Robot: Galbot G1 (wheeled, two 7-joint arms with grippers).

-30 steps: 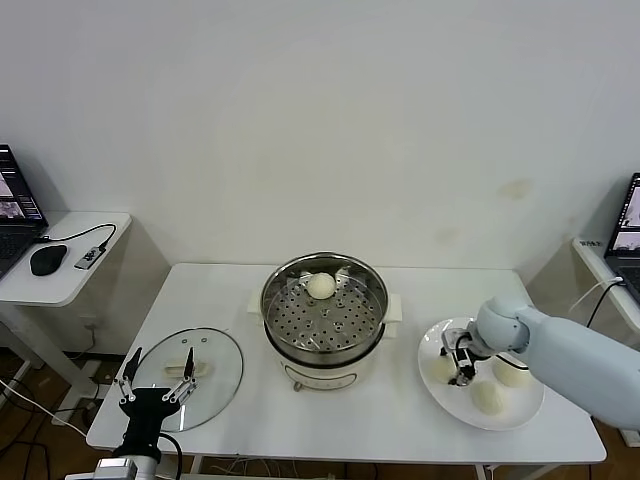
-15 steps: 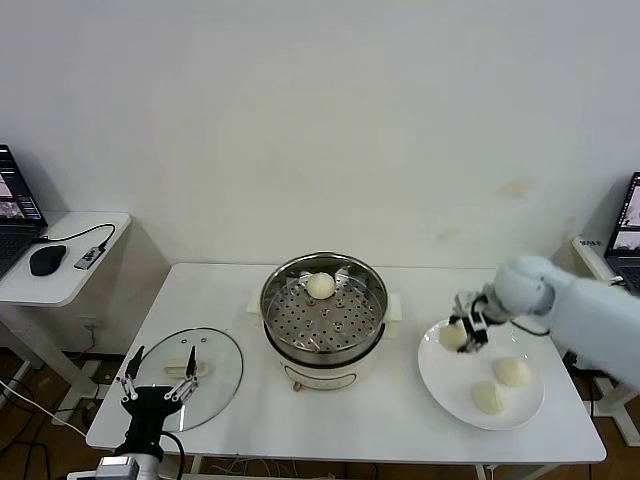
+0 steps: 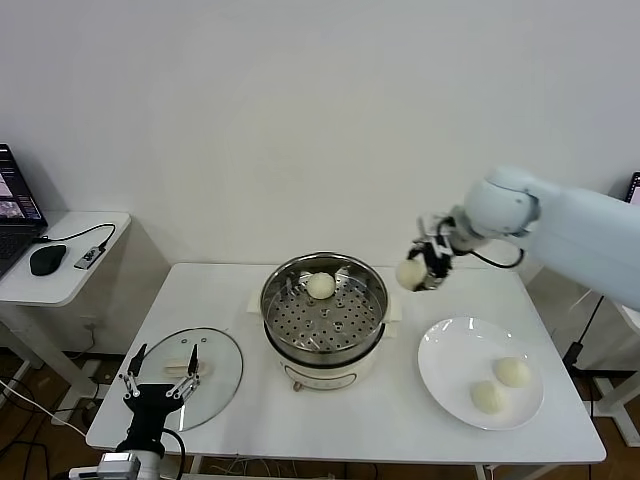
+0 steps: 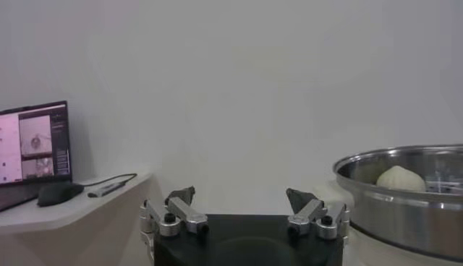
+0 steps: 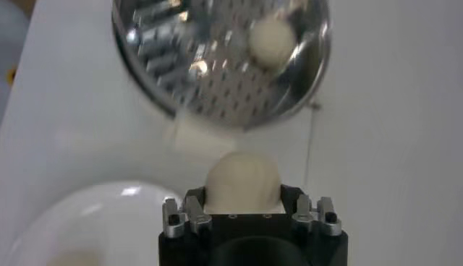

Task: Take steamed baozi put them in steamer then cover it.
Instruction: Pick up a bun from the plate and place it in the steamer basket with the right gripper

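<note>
**Second bun in the air, two left on the plate**

Starting at the near edge of the tabletop: the left pincer (image 3: 158,388) is parked up high at the near-left corner with its fingers spread wide, holding nothing. It hovers right by the cover (image 3: 187,377), which lies flat on the tabletop next to that corner, handle up. My guess is it's waiting there because lidding is the last step and that arm is closest to it.

Over near the right edge sits the white plate (image 3: 440,385) with two steamed baozi on it, one (image 3: 488,397) closer to the front and one (image 3: 512,372) just behind it.

Middle of the tabletop is the steamer (image 3: 324,312), open, with one bun (image 3: 321,286) resting on the perforated tray toward the far side. That leaves plenty of bare tray for the rest.

Farthest back and up high, the right pincer (image 3: 424,263) is clamped on a fourth bun (image 3: 410,272), held in the air between the plate and the steamer's right rim, just outside the pot. The grip looks gentle, probably to avoid squashing it.

Count: four buns, one steamer, one cover, one plate, two pincers.
</note>
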